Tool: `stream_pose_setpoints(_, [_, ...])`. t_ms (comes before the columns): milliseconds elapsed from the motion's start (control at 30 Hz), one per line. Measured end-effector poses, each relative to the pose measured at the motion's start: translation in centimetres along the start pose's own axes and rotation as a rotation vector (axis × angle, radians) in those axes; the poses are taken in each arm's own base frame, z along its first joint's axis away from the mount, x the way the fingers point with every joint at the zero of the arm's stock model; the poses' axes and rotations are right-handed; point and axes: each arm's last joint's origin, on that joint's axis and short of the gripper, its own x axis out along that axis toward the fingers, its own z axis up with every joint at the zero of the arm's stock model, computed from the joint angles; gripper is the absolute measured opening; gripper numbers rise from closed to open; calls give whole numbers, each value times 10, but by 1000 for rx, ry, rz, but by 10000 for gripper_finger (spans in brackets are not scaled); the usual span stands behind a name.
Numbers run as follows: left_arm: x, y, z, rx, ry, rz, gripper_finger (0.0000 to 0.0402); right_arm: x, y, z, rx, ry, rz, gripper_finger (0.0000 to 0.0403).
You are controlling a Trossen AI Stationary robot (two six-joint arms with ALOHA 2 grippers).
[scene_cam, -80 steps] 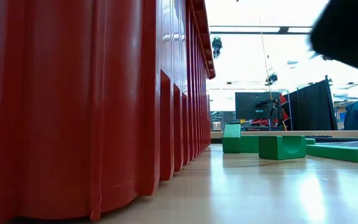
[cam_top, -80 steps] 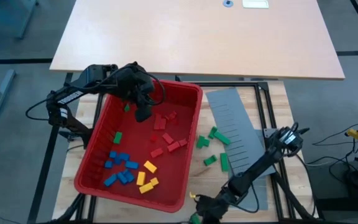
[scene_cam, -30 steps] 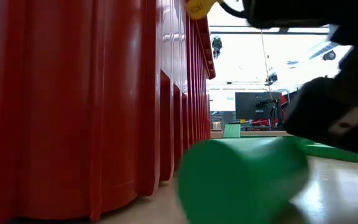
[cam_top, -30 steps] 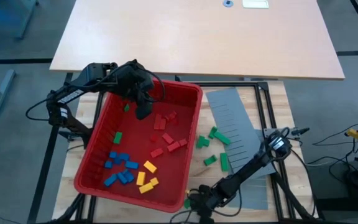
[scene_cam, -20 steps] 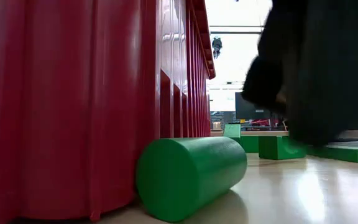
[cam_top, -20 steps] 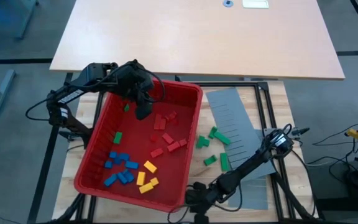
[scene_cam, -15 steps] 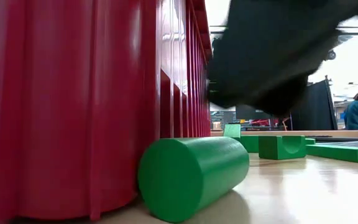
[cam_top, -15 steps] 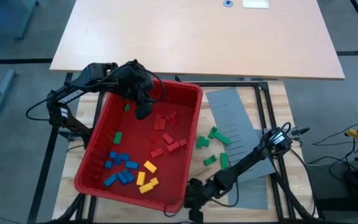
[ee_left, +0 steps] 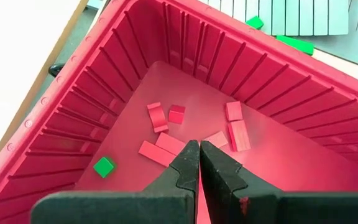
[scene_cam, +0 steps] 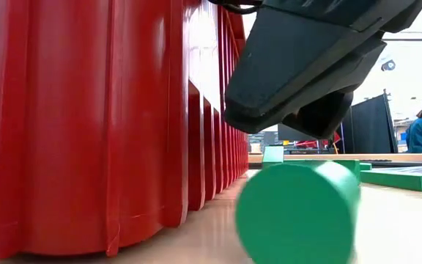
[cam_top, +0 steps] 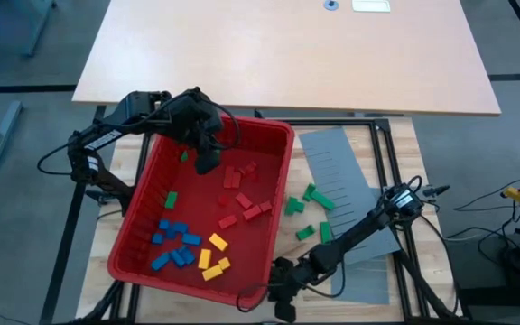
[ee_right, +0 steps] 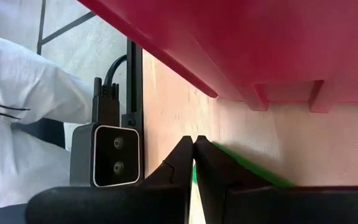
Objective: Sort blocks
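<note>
High view: right gripper (cam_top: 283, 278) low at the red bin's (cam_top: 262, 134) near corner, left gripper (cam_top: 208, 164) hanging inside the bin.

Right gripper's fingers are pressed together with nothing between them, just above a green cylinder (scene_cam: 299, 213) lying on the table (scene_cam: 394, 220) beside the bin wall. Left gripper's fingers are likewise closed and empty over red blocks (ee_left: 166, 127). Blue blocks (cam_top: 175, 244), yellow blocks (cam_top: 213, 257) and a few green ones lie in the bin; more green blocks (cam_top: 307, 215) sit on the table beside the grey slotted panel (cam_top: 341, 194).
</note>
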Motion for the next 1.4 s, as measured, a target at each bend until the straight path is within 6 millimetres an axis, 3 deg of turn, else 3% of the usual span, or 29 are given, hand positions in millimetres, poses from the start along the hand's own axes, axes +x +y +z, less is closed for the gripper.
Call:
stream_pose_setpoints(167, [0,0,0,0,-1,0,0,1,3,-2,-16,40,59,0])
stream_pose_setpoints(367, [0,0,-1,1,13,1,0,2,24,-21,-98,107,147,0])
stream_pose_setpoints(467, [0,0,-1,1,14,2,0,6,25,-29,-57,142,144,0])
stream_pose_setpoints(700, [0,0,-1,-4,12,2,0,19,9,-33,75,149,27,0])
stream_pose_setpoints(967, [0,1,-1,-11,11,4,0,14,-13,-32,156,218,-144,0])
stream_pose_setpoints(1400, [0,1,-1,-13,11,3,0,11,-29,-19,199,172,-212,0])
